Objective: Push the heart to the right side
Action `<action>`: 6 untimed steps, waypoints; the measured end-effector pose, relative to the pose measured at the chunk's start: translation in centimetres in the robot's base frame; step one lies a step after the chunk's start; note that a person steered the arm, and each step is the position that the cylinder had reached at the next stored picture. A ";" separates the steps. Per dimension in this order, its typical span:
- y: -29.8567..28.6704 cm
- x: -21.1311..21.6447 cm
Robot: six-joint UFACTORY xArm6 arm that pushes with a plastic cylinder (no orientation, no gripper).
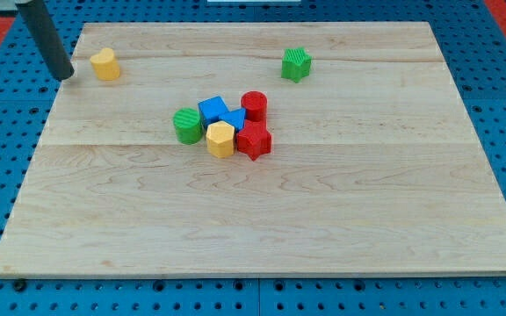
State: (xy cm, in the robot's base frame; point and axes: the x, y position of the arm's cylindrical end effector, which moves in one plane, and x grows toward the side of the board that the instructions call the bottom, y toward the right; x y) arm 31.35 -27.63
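Note:
A yellow block (pixel 105 63) that looks heart-shaped lies near the board's top left corner. My tip (pixel 63 76) stands just to its left, at the board's left edge, a small gap apart from it. The rod leans up toward the view's top left. A green block (pixel 296 64) with a ridged, star-like shape lies alone at the top right of centre.
A tight cluster sits mid-board: green cylinder (pixel 187 125), blue cube (pixel 213 110), a smaller blue block (pixel 236 119), red cylinder (pixel 254 104), yellow hexagon (pixel 221 139), red star-like block (pixel 254 140). The wooden board (pixel 262 228) lies on a blue pegboard.

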 end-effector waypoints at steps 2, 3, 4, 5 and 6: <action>-0.8 -0.8; 1.7 -1.7; 7.8 -3.0; 14.2 -4.8; 21.6 -4.6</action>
